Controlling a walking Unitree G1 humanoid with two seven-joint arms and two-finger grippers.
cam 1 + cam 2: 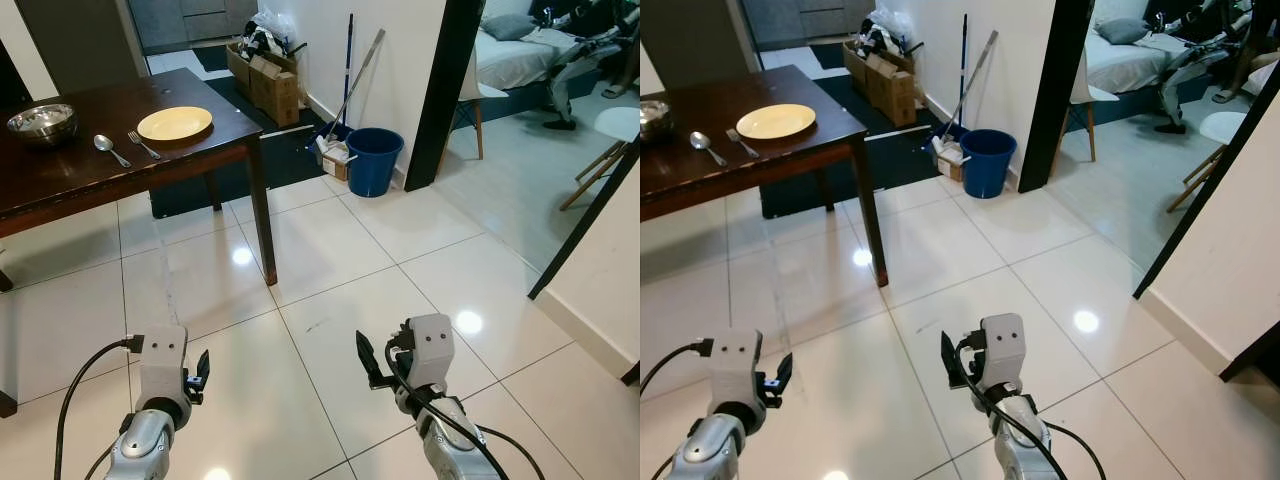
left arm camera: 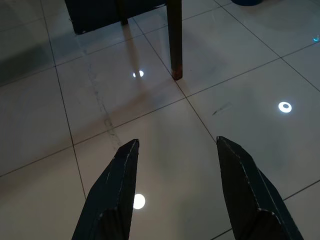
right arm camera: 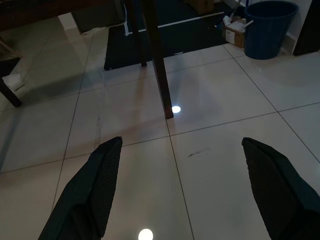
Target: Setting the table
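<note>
We stand back from the table (image 1: 60, 175), where a yellow plate (image 1: 175, 123), fork (image 1: 143, 144), spoon (image 1: 108, 148) and steel bowl (image 1: 42, 121) already lie. Our left end effector (image 2: 172, 190) and right end effector (image 3: 195, 192) hang over the floor tiles, both spread wide and empty. Next, we judge, comes standing on in the same place, arms still.

No text, label, brand, number or sign could be read anywhere in the views. The cardboard boxes (image 1: 268, 78) by the wall and the small carton (image 1: 337, 160) beside the blue bucket (image 1: 373, 160) showed surfaces too small and blurred to make out any print.
</note>
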